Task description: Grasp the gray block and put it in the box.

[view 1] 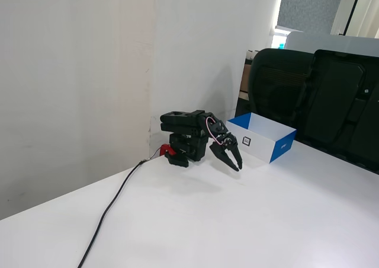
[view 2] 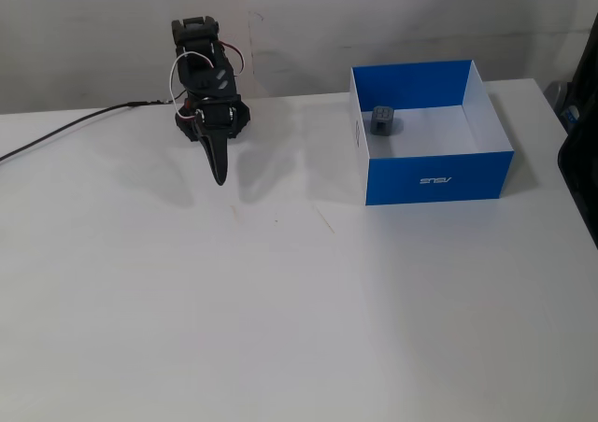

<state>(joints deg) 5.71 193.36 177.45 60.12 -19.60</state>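
Two fixed views of a white worktop (view 2: 280,329) set against a pale wall. The black arm (view 2: 201,77) sits folded near the wall, its hand (view 2: 220,175) pointing down toward the worktop, well apart from the box (view 2: 439,175). In a fixed view the hand (view 1: 235,165) shows its two fingers drawn together with nothing between them; it is clenched and empty. The gray block (view 2: 384,120) rests on the white floor inside the box, in the far corner nearest the arm's side, close to the walls there. The box (view 1: 283,149) is blue outside, with a white side panel carrying a small black square mark. A black cable (view 2: 65,128) runs from the arm's base across the worktop. Dark office chairs (view 1: 314,102) stand behind the box.
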